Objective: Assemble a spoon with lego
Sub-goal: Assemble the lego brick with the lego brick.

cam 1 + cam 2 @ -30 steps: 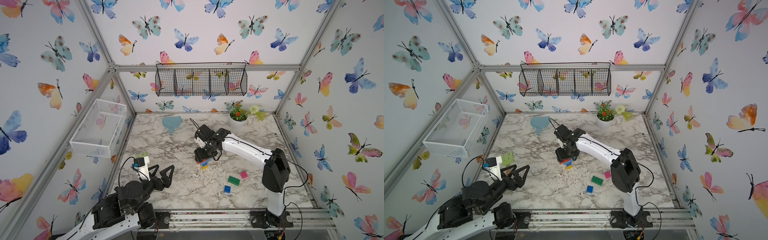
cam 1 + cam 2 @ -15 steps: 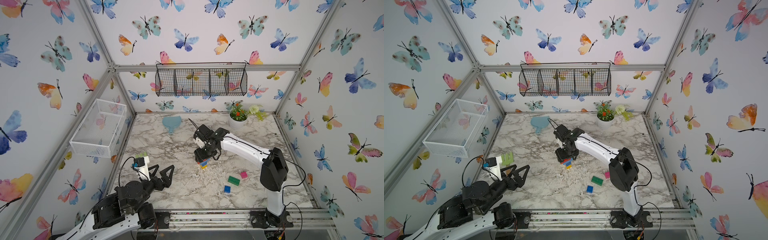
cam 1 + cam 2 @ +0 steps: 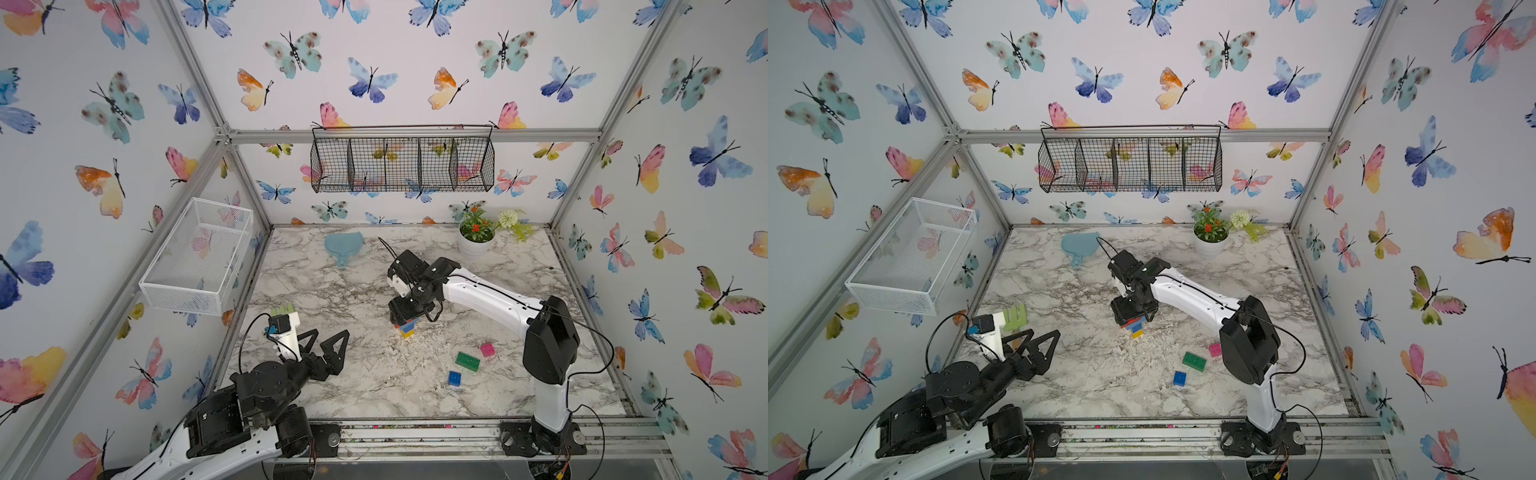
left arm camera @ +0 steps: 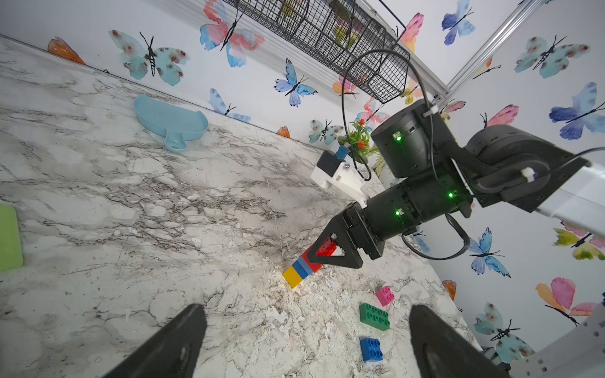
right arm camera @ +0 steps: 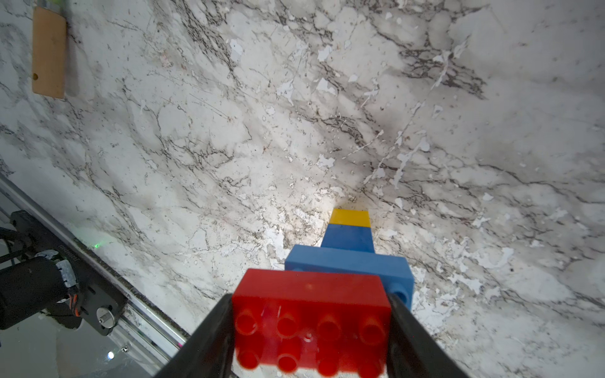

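Note:
The spoon (image 3: 406, 328) is a joined stack of lego: yellow, blue, a long light-blue brick and a long red brick (image 5: 311, 294) on top. It leans with its yellow end (image 4: 292, 276) on the marble table. My right gripper (image 5: 309, 304) is shut on the red brick, one finger at each short end. Three loose lego bricks lie towards the front right: green (image 3: 467, 360), pink (image 3: 488, 350) and blue (image 3: 454, 378). My left gripper (image 3: 328, 340) hangs open and empty at the front left, well clear of the stack.
A pale-teal paddle (image 3: 343, 245) lies at the back of the table, and a flower pot (image 3: 473, 245) stands at the back right. A pale green pronged utensil (image 3: 1015, 318) lies by the left edge. A white mesh basket (image 3: 199, 257) and a black wire basket (image 3: 401, 164) hang on the walls.

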Robot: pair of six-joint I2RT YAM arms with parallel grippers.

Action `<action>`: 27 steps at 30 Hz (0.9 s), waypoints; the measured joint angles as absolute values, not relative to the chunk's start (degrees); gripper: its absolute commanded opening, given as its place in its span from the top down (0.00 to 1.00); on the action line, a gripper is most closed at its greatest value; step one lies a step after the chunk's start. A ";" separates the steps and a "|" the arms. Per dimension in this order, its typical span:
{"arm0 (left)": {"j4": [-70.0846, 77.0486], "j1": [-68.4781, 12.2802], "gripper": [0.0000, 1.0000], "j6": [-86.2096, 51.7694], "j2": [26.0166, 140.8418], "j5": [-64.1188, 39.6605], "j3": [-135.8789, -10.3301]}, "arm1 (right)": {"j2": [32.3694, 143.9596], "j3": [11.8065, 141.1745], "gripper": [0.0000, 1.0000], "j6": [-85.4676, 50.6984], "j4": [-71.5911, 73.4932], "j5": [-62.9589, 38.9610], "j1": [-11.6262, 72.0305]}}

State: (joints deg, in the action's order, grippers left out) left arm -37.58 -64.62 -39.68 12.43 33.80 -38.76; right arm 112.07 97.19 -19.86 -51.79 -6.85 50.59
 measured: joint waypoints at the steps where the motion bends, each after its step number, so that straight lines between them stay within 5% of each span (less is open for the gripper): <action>1: -37.58 -64.62 0.02 -39.68 12.43 33.80 -38.76 | 112.03 97.08 0.99 -19.94 -51.77 -6.68 50.61; 27: -37.58 -64.62 0.02 -39.68 12.43 33.80 -38.76 | 113.40 97.45 0.99 -20.78 -52.77 0.36 54.04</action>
